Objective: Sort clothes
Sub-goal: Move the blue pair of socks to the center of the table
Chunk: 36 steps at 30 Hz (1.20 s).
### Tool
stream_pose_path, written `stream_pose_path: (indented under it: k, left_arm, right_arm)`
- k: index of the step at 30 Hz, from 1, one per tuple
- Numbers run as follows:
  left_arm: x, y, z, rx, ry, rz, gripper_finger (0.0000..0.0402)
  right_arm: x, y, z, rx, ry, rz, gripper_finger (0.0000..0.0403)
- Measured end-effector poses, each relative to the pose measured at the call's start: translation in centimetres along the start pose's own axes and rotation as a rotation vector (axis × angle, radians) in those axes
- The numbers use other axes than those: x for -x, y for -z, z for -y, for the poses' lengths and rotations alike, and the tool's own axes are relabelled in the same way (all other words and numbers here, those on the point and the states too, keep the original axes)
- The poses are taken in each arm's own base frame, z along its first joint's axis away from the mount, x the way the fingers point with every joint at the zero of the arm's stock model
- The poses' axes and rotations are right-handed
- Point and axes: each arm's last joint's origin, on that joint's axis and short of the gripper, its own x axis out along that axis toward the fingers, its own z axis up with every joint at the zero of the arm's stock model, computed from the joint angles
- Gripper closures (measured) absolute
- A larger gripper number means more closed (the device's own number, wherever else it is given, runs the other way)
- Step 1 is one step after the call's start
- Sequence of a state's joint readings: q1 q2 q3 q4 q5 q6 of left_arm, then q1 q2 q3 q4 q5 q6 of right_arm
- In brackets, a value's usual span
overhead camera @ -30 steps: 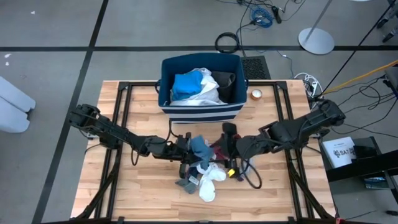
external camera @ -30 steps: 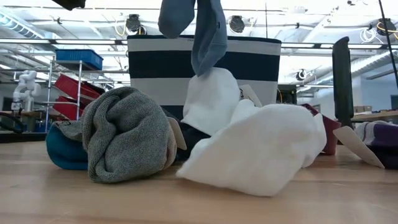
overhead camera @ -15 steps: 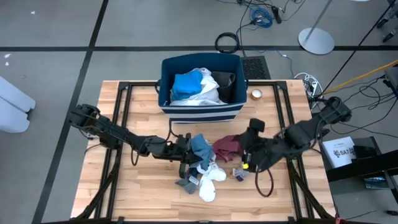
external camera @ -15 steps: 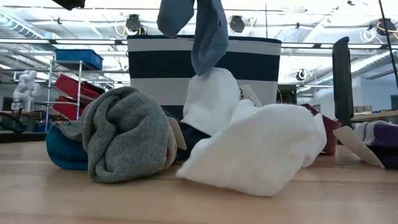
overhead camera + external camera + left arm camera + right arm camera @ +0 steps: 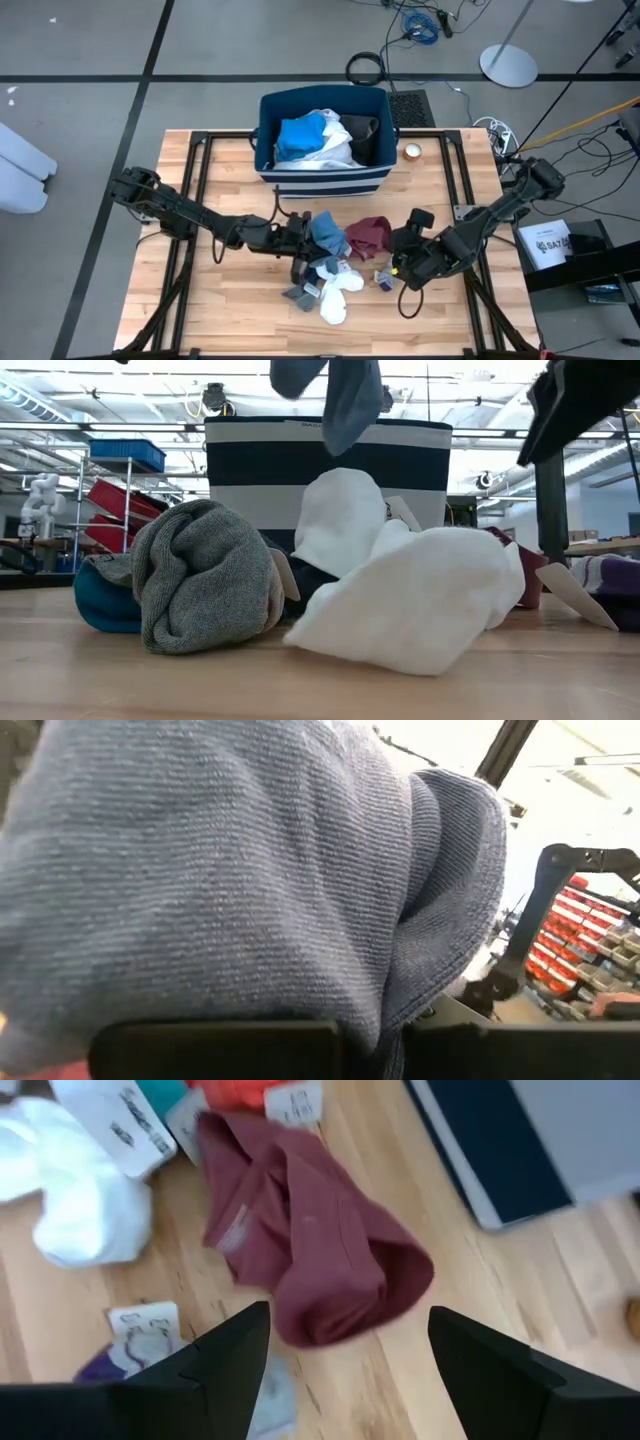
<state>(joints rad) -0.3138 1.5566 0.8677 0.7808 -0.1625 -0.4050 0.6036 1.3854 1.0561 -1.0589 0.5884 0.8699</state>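
Inside navy bin [image 5: 322, 177]: blue [image 5: 300, 136], white clothes [image 5: 330, 150].

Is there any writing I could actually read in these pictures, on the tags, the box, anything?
"SAT": partly legible, on the white box right of the table; the rest is too small.
White paper tags on the clothes: printed, but too blurred to read.
Small tag on the wooden table beside the maroon garment: a drawing and marks, unreadable.
Navy striped fabric bin: rim lettering too small.
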Motion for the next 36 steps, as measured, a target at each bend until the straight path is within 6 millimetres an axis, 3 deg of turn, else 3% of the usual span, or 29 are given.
stream_pose_path:
  k: [5, 9, 14, 21, 29, 33, 36]
  left_arm:
    - [0.1, 1.3, -0.4, 0.08, -0.05, -0.135, 0.0385]
    - [0.7, 3.4, -1.2, 0.188, -0.106, -0.381, 0.0377]
    - [2.4, 5.9, -2.5, 0.264, -0.306, -0.659, 0.0383]
    - [3.7, 7.0, -2.9, 0.286, -0.401, -0.823, 0.0373]
    - [3.0, 6.4, -2.6, 0.308, -0.32, -0.759, 0.0252]
    - [2.9, 5.9, -2.7, 0.325, -0.235, -0.864, 0.0186]
    - [3.1, 5.4, -3.4, 0.357, -0.205, -0.963, 0.0163]
  right_arm:
    - [-0.2, 0.0, 0.3, -0.01, 0.005, -0.017, 0.0143]
    - [-0.2, -0.1, 0.1, -0.021, -0.008, -0.007, 0.0143]
    - [-0.2, -0.2, 0.1, -0.026, -0.016, 0.0, 0.0143]
    - [-0.2, -0.4, 0.0, -0.037, -0.027, 0.009, 0.0143]
    - [-0.7, -1.0, 0.2, -0.083, -0.039, 0.009, 0.0143]
    - [-1.0, -1.4, 0.2, -0.121, -0.083, -0.008, 0.0143]
    - [-1.9, -1.3, 0.3, -0.117, -0.081, -0.007, 0.0143]
